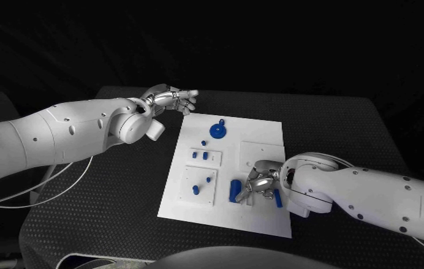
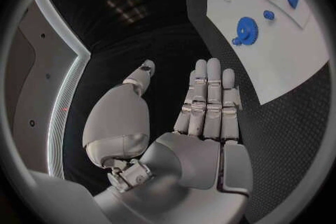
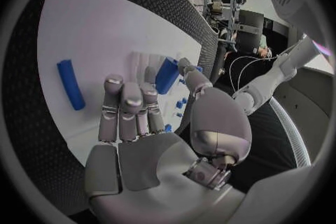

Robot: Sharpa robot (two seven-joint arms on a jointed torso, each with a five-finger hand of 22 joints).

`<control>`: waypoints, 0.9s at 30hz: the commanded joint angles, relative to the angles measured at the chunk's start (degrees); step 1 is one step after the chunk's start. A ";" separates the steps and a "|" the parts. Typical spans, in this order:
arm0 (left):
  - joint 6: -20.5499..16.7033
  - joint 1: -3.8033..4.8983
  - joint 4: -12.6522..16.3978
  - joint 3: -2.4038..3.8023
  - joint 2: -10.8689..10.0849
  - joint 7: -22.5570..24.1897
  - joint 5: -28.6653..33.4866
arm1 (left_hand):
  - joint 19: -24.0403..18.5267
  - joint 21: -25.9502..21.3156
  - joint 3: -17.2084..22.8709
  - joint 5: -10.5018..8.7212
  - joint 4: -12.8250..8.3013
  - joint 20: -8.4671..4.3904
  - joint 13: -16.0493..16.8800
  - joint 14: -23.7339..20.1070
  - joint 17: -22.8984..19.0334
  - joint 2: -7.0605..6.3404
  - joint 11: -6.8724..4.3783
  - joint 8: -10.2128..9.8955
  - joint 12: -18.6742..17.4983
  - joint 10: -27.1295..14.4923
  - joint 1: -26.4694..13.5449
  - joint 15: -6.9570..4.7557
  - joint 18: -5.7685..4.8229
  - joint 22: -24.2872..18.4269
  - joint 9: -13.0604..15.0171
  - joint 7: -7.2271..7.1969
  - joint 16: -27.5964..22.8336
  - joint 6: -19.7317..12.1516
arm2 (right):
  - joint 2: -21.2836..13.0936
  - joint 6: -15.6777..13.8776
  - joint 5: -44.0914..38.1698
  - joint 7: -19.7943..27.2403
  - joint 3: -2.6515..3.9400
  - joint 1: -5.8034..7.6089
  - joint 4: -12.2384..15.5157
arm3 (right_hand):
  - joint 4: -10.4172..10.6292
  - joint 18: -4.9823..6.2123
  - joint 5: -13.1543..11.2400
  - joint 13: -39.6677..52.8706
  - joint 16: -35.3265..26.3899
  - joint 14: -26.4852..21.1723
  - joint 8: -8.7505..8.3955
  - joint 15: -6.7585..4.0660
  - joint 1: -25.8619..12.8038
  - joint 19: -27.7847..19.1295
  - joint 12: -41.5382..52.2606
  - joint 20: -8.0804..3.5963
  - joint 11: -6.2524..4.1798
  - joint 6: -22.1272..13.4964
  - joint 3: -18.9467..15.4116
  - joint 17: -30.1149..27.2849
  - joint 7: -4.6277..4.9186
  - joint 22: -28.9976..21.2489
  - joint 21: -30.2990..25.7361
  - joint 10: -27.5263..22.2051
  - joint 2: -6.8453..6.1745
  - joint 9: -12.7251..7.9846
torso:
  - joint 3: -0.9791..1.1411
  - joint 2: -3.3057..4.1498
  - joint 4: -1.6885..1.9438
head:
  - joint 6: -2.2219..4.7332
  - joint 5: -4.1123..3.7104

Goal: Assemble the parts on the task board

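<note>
Two hands in play, one landmark: the white task board (image 1: 265, 135) lay flat mid-table, rigid and likely light enough to skid if pushed sideways. Left hand (image 1: 172, 100) hovered off the board's far-left corner, fingers straight and apart, holding nothing; well apart from all parts. Right hand (image 1: 263, 183) hovered over the board's near-right area, fingers extended toward a blue block (image 3: 167, 75); can't tell whether thumb and finger actually pinched it, just touched it or stayed clear of it.

Parts, largest to smallest: blue gear (image 1: 217, 131) lay flat near the board's far end, hard plastic by the look, best taken at the rim. Blue bar (image 1: 235, 190) lay at the board's near edge, just left of the right hand; the wrist view showed another blue rod (image 3: 70, 84) beside the fingers. Smooth, light, probably slippery; grip across the short sides. Small blue pegs (image 1: 202, 155) stood in the board's left-side inserts, fiddly, fingertip pinch only.
</note>
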 commanded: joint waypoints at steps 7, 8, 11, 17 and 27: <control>0.62 0.06 0.15 0.04 -0.02 0.23 -0.09 | -0.24 -0.33 -0.19 -0.30 0.34 0.02 -0.09 -0.16 0.07 -0.07 0.26 -0.01 -0.25 0.04 0.50 0.18 0.82 1.14 0.07 -0.07 -0.28 -0.43 | 0.04 0.19 -1.74 -0.75 -0.19 -0.27 -0.32 | 2.14 1.10 0.16 -0.28 0.27 0.42 -0.39 -0.28 0.64 0.79 0.17 0.31 0.00 0.89 1.56 -0.36 -0.07 -0.28 -0.11 0.82 1.34 -0.01 | -0.01 0.03 0.01 | -0.13 -0.07; 0.64 0.06 0.15 0.04 -0.02 0.24 -0.09 | -0.24 -0.33 -0.20 -0.30 0.36 0.02 -0.09 -0.16 0.07 -0.07 0.26 -0.01 -0.25 0.04 0.50 0.18 0.82 1.14 0.07 -0.07 -0.29 -0.43 | 0.06 0.15 -1.74 -0.79 -0.19 -0.27 -0.30 | 3.12 1.10 0.31 -0.32 0.26 0.47 -0.31 -0.27 0.09 0.90 0.16 0.37 -0.01 1.11 1.94 -0.41 -0.09 -0.35 -0.14 0.91 2.65 0.01 | -0.01 0.03 0.01 | -0.13 -0.07; 0.61 0.06 0.16 0.03 -0.04 0.21 -0.10 | -0.24 -0.34 -0.22 -0.30 0.46 0.03 -0.09 -0.16 0.08 -0.03 0.26 0.00 -0.25 0.05 0.48 0.19 0.82 1.14 0.07 -0.07 -0.30 -0.42 | 0.06 0.28 -1.74 -0.85 -0.19 -0.27 -0.21 | 5.31 1.10 0.82 -0.48 0.37 0.76 -0.51 -0.38 0.41 1.09 0.09 0.31 -0.14 1.50 4.11 -0.69 -0.22 -0.35 -0.05 1.38 2.15 -0.15 | -0.01 0.03 0.02 | -0.19 -0.08; 0.74 0.06 0.20 0.03 -0.11 -0.16 -0.17 | -0.24 -0.34 -0.23 -0.30 0.58 0.04 -0.09 -0.15 0.09 0.03 0.26 0.02 -0.26 0.06 0.48 0.19 0.83 1.14 0.08 -0.07 -0.31 -0.41 | 0.10 0.58 -1.96 -1.13 -0.19 -0.27 -0.23 | 6.78 1.10 3.58 -0.33 0.52 1.03 -0.65 -0.46 1.11 1.29 0.19 0.28 -0.27 2.12 7.04 -1.02 -0.33 -0.27 0.17 2.03 1.71 -0.26 | -0.02 0.02 0.02 | -0.24 -0.09; 1.18 0.06 1.36 0.03 -0.21 -0.60 0.96 | -0.25 -0.35 -0.27 -0.30 0.79 0.05 -0.08 -0.12 0.12 0.05 0.24 0.04 -0.26 0.09 0.46 0.19 0.84 1.14 0.10 -0.08 -0.32 -0.40 | 0.36 0.67 -5.45 -1.51 -0.20 -0.50 0.01 | 2.72 1.10 8.33 2.01 0.85 1.43 -0.40 -0.69 2.79 1.73 2.02 0.11 -0.56 3.20 6.69 -1.33 -0.67 -0.04 0.75 4.66 1.13 0.02 | -0.09 0.01 0.05 | -0.51 -0.17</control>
